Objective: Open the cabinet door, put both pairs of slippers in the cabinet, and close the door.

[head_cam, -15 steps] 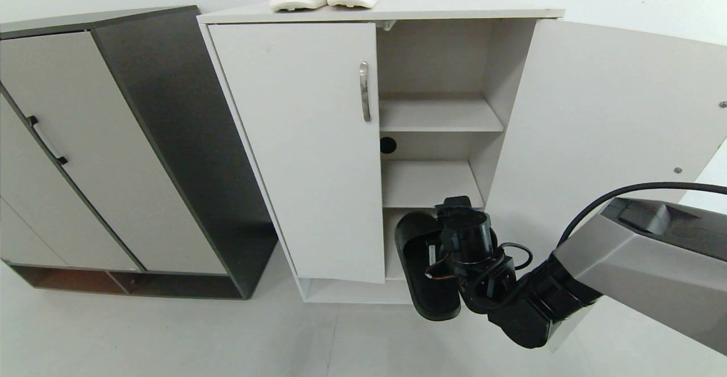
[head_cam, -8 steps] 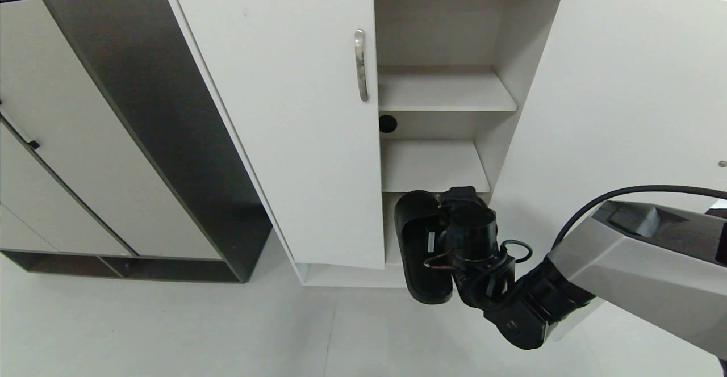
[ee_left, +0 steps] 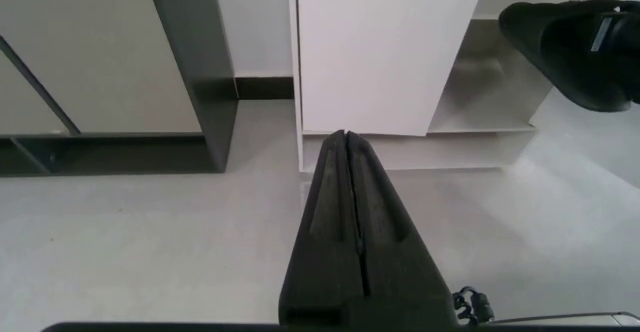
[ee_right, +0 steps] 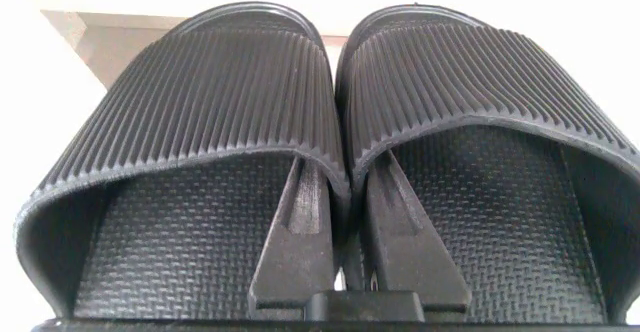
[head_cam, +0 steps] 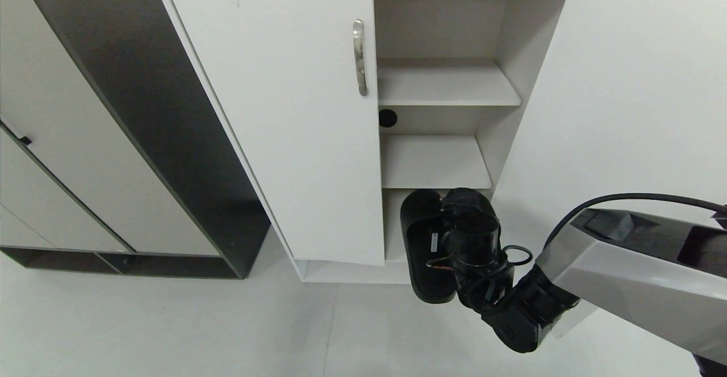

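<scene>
My right gripper (head_cam: pixel 450 239) is shut on a pair of black slippers (head_cam: pixel 423 246), holding them side by side. In the right wrist view its fingers (ee_right: pixel 300 234) sit under the ribbed straps of the black slippers (ee_right: pixel 230 102), pinching their inner walls together. The pair hangs in front of the bottom compartment (head_cam: pixel 396 229) of the white cabinet, toes towards the opening. The cabinet's right door (head_cam: pixel 613 93) stands wide open; its left door (head_cam: pixel 284 110) is closed. My left gripper (ee_left: pixel 345 144) is shut and empty above the floor in front of the cabinet, with the black slippers (ee_left: pixel 580 42) off to its side.
Two bare shelves (head_cam: pixel 434 161) lie above the bottom compartment. A metal handle (head_cam: pixel 358 56) is on the closed left door. A grey cabinet (head_cam: pixel 85 138) with a dark side panel stands to the left. Pale floor (head_cam: pixel 170 326) stretches in front.
The head view has tilted down and closer, so the cabinet top has left the picture. The right gripper has kept hold of the slippers and edged slightly towards the bottom compartment.
</scene>
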Robot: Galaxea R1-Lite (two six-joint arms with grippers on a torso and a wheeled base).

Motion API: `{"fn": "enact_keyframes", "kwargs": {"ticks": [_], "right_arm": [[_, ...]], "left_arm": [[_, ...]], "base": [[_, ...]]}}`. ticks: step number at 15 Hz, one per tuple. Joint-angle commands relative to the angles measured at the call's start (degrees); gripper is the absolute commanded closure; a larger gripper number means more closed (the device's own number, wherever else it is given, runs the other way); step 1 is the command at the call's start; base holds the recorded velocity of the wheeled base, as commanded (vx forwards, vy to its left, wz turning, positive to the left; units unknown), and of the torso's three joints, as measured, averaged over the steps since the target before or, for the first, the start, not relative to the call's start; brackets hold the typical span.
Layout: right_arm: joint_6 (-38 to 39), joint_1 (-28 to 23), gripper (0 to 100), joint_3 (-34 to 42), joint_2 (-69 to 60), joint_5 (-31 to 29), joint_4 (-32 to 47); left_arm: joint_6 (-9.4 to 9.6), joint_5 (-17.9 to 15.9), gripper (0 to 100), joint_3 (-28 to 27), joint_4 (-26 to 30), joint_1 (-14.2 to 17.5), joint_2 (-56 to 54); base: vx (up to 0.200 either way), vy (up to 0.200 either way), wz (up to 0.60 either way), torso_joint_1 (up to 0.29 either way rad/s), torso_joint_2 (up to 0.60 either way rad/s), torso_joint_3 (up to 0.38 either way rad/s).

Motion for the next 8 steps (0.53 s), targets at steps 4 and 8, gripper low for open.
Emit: {"fn": "enact_keyframes", "kwargs": {"ticks": [4,8], "right_arm": [[0.0,-0.1,100,-0.2,0.2,0.0,0.0],[-0.1,-0.1,100,-1.1,0.2,-0.8,0.0]], "left_arm": [[-0.10,0.0,100,0.0,0.0,0.0,0.1],[-0.01,0.0,100,0.0,0.0,0.0,0.1]], "base": [[0.200,0.000,0.00,0.000,0.00,0.001],[0.200,0.000,0.00,0.004,0.00,0.001]]}}
